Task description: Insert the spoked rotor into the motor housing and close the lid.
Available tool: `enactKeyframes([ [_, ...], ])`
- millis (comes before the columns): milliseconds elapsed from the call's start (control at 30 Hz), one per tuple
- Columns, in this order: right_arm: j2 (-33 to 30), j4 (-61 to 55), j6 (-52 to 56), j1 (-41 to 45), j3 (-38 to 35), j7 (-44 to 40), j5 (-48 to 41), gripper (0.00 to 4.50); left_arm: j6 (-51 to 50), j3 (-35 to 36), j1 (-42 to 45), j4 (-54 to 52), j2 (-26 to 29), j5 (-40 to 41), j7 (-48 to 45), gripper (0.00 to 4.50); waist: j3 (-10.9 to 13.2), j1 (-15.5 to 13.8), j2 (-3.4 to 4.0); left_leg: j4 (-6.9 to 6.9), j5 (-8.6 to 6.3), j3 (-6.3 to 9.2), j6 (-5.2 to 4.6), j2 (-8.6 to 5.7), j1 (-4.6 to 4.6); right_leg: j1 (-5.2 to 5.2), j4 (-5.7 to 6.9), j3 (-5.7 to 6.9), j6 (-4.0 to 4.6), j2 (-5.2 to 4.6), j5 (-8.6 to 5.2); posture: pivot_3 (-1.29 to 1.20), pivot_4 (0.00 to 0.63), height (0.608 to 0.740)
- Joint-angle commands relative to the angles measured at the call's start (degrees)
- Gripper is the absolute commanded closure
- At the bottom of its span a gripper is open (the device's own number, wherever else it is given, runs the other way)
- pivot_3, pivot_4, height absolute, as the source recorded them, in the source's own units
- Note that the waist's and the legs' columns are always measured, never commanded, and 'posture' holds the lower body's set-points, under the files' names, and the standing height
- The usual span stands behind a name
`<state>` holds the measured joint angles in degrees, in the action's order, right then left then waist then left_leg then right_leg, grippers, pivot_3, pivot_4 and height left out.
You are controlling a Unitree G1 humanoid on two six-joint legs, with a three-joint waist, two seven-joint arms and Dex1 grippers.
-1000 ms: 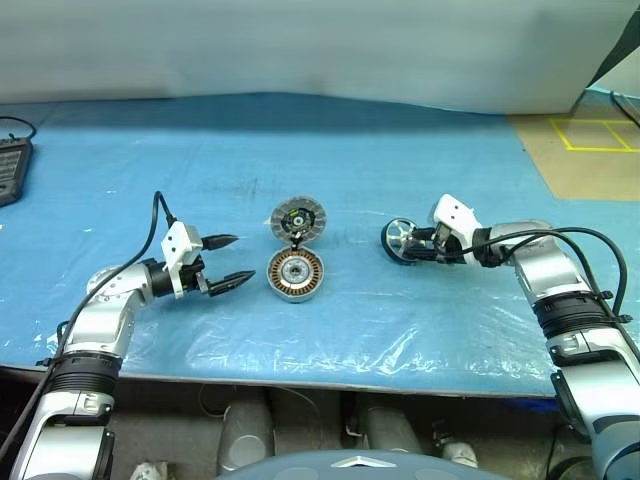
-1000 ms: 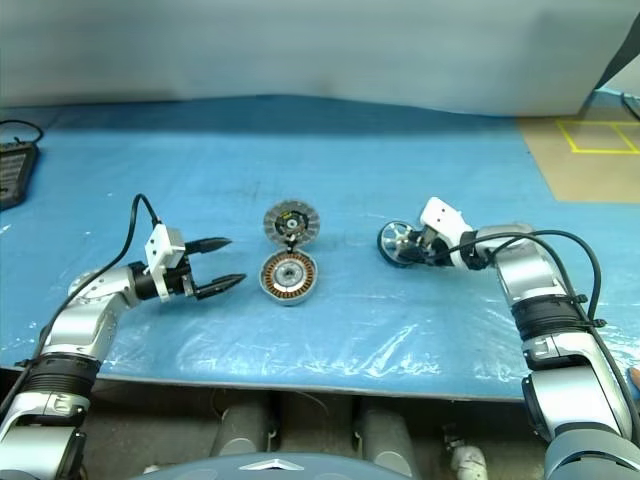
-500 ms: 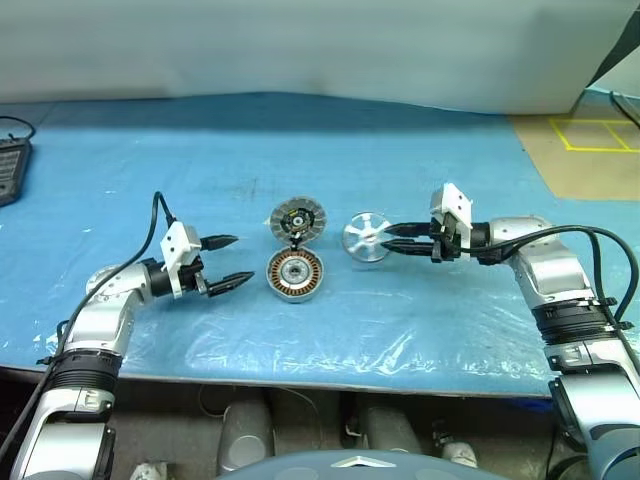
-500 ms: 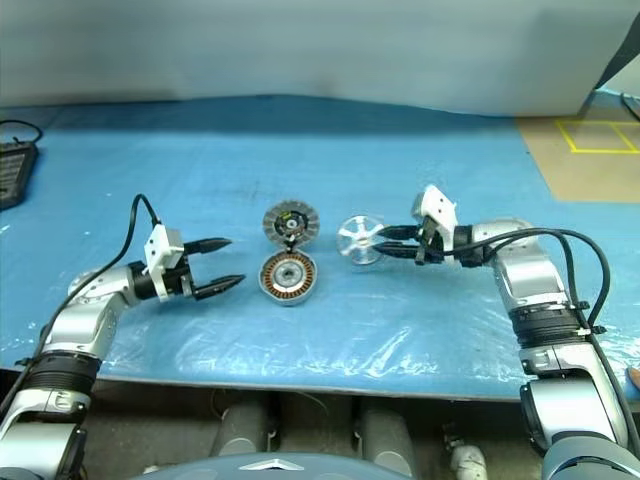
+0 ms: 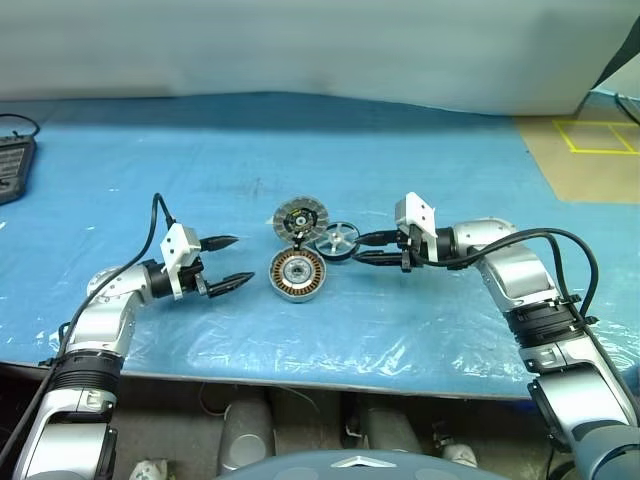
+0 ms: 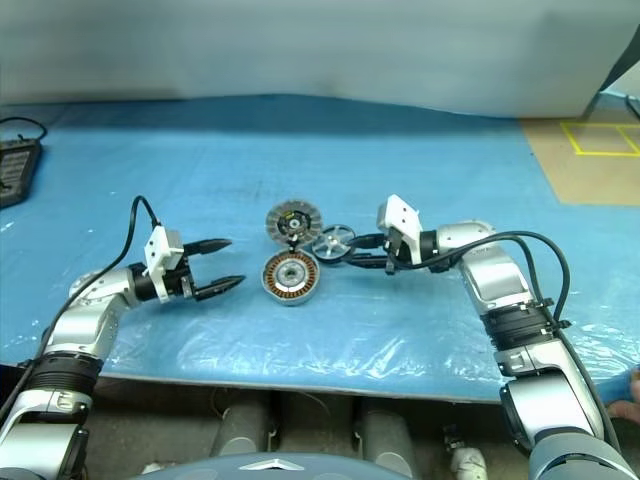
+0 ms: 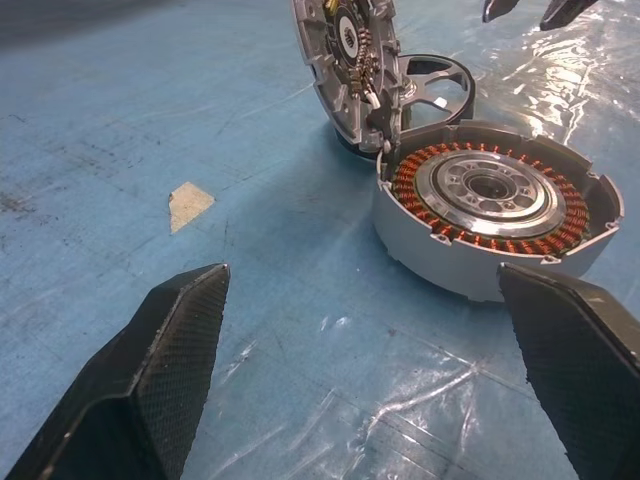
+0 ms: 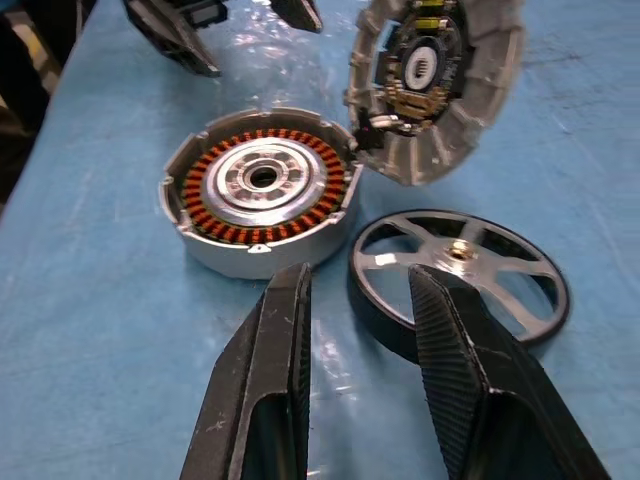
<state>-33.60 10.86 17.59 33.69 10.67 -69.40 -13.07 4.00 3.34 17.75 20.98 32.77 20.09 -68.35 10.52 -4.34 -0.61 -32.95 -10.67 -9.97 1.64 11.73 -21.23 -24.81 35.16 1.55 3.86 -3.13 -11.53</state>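
A pale wall backs a desk (image 5: 450,160) covered in blue sheet with clear plastic film over its near part; a dark device (image 5: 10,165) sits at the far-left edge, and yellow tape marks (image 5: 600,135) show on a brown surface past the far-right corner. In the head views, the motor housing (image 5: 296,274) lies open side up near the middle of the desk, and the lid (image 5: 299,220) stands propped on edge at its far rim. The left tool (image 5: 243,258) hovers just left of the housing, its fingers spread wide and holding nothing. The right tool (image 5: 357,249) reaches in from the right and holds nothing, its part-open fingers just short of the rim of the spoked rotor (image 5: 337,240), which rests on the desk just right of the lid and beside the housing's far-right rim. In the left wrist view, the two black fingers (image 7: 150,380) stand far apart, with the housing (image 7: 495,205) and its copper windings ahead, the lid (image 7: 350,60) upright against its rim, the rotor (image 7: 435,85) behind them and the right tool's tips (image 7: 530,10) beyond; a small tan scrap (image 7: 188,203) lies on the blue sheet. In the right wrist view, the fingers (image 8: 270,390) stand part open just short of the rotor's dark rim (image 8: 460,275), with the housing (image 8: 262,190) and lid (image 8: 435,75) just ahead and the left tool (image 8: 240,25) past them.
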Motion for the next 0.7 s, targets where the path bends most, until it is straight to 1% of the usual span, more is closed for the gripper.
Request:
enactKeyframes([
  [33,-0.1,0.8,-1.8,2.6,-1.5,1.2,0.5,2.94,0.5,1.2,0.0,-1.5,0.4,0.5,0.3,0.0,0.0,0.1,0.0,0.0,0.0,0.0,0.0,0.0,0.0,0.0,0.0,0.0,0.0,0.0,0.0,0.0,0.15,0.74],
  [400,5.3,10.6,-7.4,8.2,2.5,3.4,6.7,2.94,0.2,0.7,0.6,-1.2,0.2,0.2,0.7,0.0,0.0,0.3,0.0,0.0,0.0,0.0,0.0,0.01,0.0,-0.02,0.04,0.0,0.0,0.01,0.0,0.0,0.15,0.74],
  [700,6.1,15.8,-11.3,9.1,4.4,5.2,11.6,2.94,-0.2,0.9,-0.7,-2.7,0.4,0.2,1.7,0.0,0.0,0.3,0.0,-0.02,0.0,0.0,0.01,0.01,-0.02,-0.02,0.04,0.0,0.01,0.0,0.0,0.0,0.15,0.74],
])
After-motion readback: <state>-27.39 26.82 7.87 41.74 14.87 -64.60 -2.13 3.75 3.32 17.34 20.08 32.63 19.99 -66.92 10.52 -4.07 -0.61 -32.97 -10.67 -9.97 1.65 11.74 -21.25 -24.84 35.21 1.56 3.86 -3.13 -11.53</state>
